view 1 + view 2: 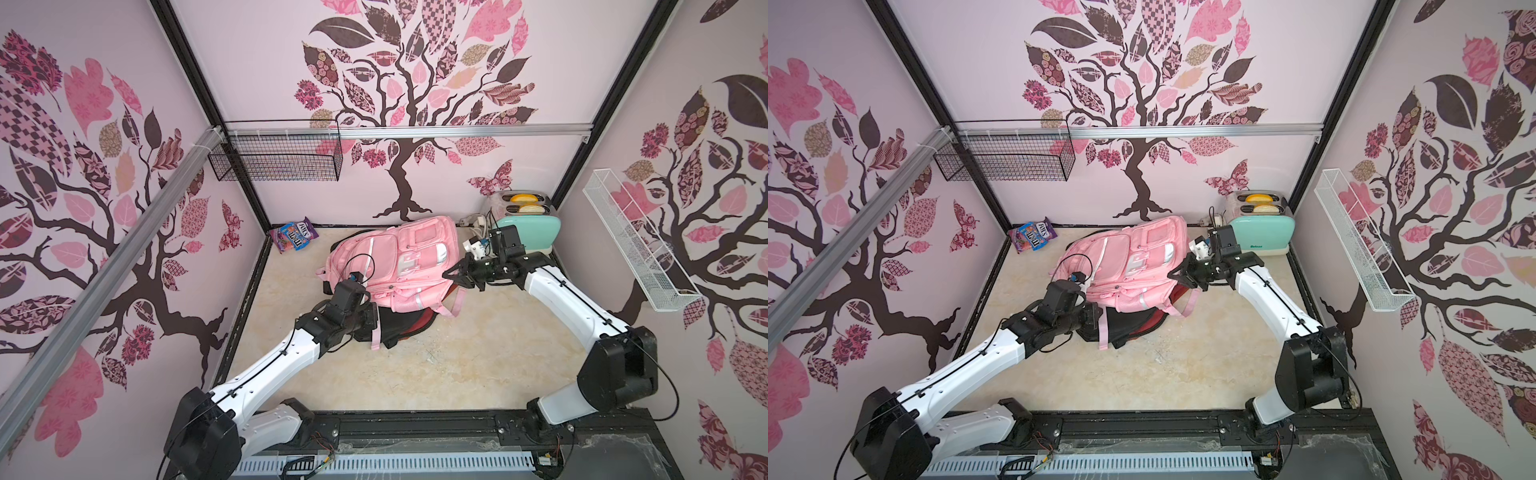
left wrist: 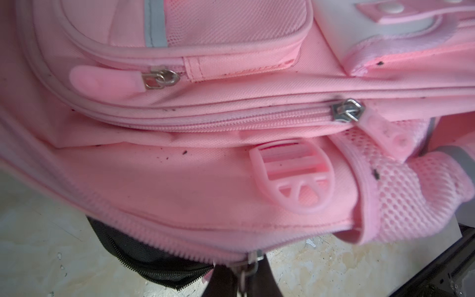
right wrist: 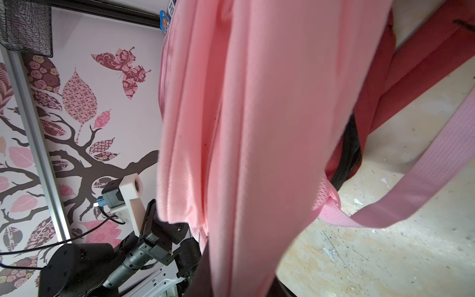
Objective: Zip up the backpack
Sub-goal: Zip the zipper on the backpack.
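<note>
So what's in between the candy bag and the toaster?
The pink backpack lies on the floor between the candy bag and the toaster; both top views show it.

On the table [image 1: 478, 365], the backpack [image 1: 395, 257] lies atop another bag [image 1: 411, 325], with the candy bag [image 1: 294, 237] behind it to the left and the toaster [image 1: 530, 232] just behind it to the right.
</note>
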Available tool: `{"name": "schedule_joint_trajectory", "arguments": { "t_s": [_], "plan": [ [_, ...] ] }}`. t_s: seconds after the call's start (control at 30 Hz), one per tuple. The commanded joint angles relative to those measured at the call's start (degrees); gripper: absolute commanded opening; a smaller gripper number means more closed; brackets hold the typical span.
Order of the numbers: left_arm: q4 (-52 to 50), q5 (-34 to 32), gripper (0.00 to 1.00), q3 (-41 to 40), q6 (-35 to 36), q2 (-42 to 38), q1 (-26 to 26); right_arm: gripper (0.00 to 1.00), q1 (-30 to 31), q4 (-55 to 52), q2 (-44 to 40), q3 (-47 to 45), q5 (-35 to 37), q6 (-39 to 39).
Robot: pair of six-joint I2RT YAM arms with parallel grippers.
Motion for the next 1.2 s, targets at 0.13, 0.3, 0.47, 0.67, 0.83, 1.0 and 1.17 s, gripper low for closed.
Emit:
{"name": "schedule_joint_trajectory", "arguments": {
  "t_s": [0.13,0.3,0.47,0.67,0.83,1.0,1.17],
  "plan": [
    [-1.3,8.6,0.00,-0.7,-3.0,0.6,0.6,0.00,-0.9,3.8,2.9,5.4,9.0,-4.7],
    [1.4,13.1,0.00,-4.0,-5.5,0.2,0.6,0.00,-1.1,3.5,7.5,9.3,13.6,-4.7],
    [1.3,15.7,0.00,-5.4,-6.1,-0.4,0.3,0.00,-2.2,5.8,11.9,13.9,14.4,-2.5],
    [-1.8,14.6,0.00,-4.5,-4.2,0.2,0.1,0.00,-2.4,3.6,17.1,20.9,19.7,-2.4],
    [-3.9,11.6,0.00,-2.4,-2.0,2.3,-0.7,0.00,-2.4,2.2,19.7,22.3,25.1,-2.8],
    [1.4,13.3,0.00,-1.9,-2.4,5.9,-1.9,0.01,-2.4,4.2,20.1,19.8,24.1,-2.2],
    [9.7,16.9,0.00,-1.5,-3.9,10.2,-3.2,0.39,-2.4,5.9,17.3,17.4,24.4,0.0]
  ]
}}
